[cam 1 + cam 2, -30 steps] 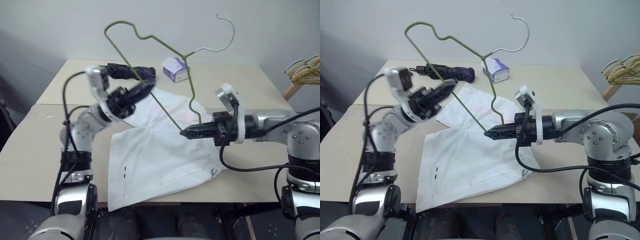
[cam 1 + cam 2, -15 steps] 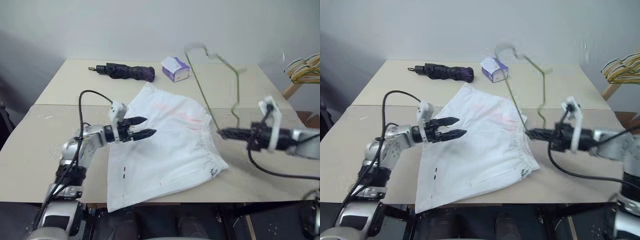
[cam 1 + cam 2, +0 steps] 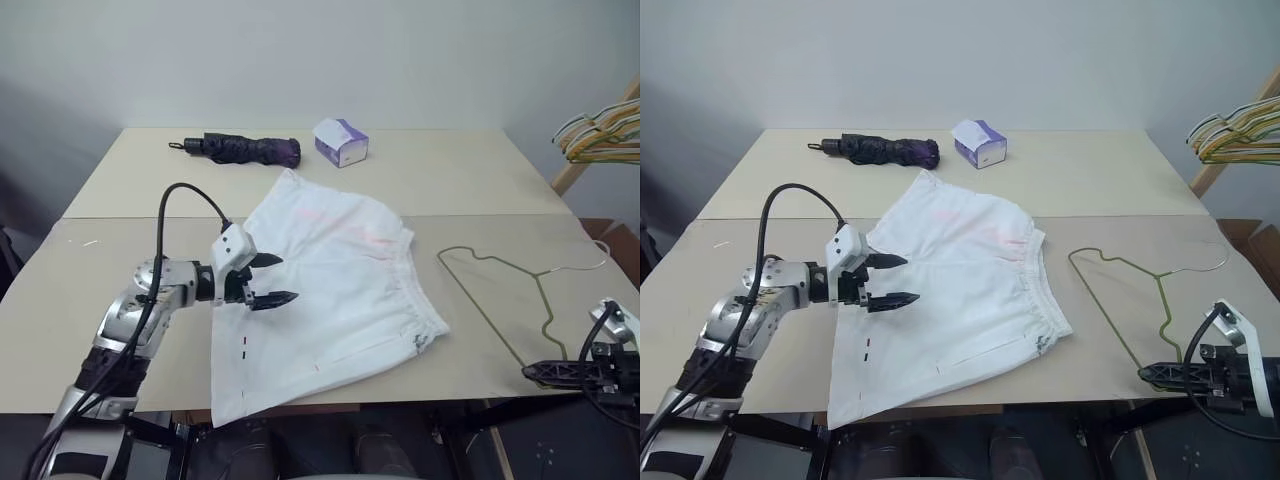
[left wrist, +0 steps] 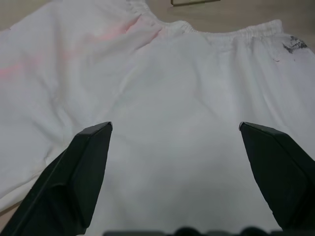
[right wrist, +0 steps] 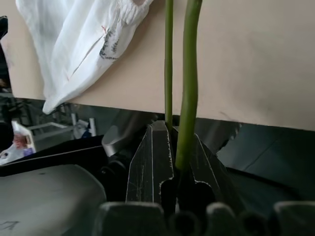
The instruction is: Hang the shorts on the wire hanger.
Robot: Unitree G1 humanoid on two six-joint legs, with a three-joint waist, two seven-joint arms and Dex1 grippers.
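Shorts (image 3: pixel 330 290) lie flat on the table (image 3: pixel 450 170); above them the left gripper (image 3: pixel 272 280) hovers, fingers spread wide, empty. Right gripper (image 3: pixel 532 371) pinches the wire hanger (image 3: pixel 500 300), which lies beside the shorts.

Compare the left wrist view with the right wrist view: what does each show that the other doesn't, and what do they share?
Left wrist view alone: the open left gripper, its fingers spread wide over the middle of the shorts, and faint pink streaks on the cloth.

Right wrist view alone: the right gripper shut on the wire hanger, whose olive wire runs out over the table edge.

Both: the white shorts with the gathered waistband and its dark mark.
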